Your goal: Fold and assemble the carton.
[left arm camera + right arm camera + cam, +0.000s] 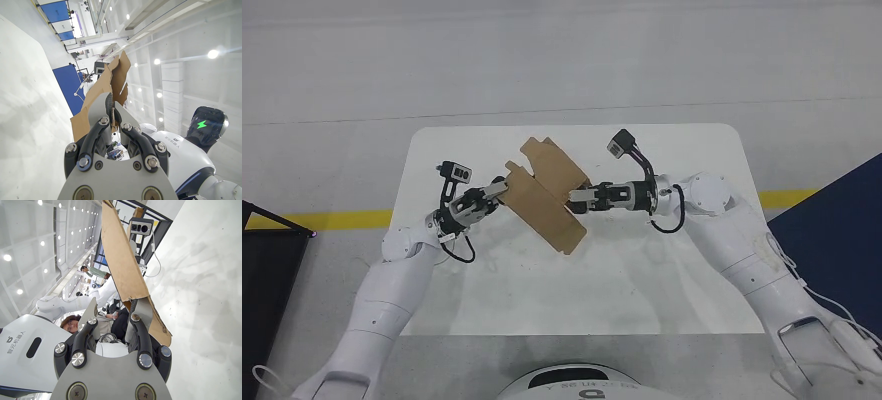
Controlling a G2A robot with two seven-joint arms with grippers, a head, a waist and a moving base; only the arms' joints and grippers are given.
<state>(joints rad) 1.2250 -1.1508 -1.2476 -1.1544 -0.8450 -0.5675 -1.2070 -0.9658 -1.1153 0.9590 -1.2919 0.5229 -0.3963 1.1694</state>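
The carton [547, 195], a flattened piece of brown cardboard, is held up above the white surface [662, 280], roughly over its middle, between the two arms. It is seen tilted, with one long edge turned toward each tool.

The left tool [500, 188] is placed at the carton's left edge. In the left wrist view, the left tool [113, 102] is seen pressed together on that edge, and the carton [98, 89] runs away from it over the surface [22, 94].

The right tool [577, 203] is placed at the opposite edge. In the right wrist view, the right tool [116, 303] is seen spread. One of its fingers [142, 309] is laid against the end of the carton [121, 262], while the other is kept apart from it, above the surface [198, 275].
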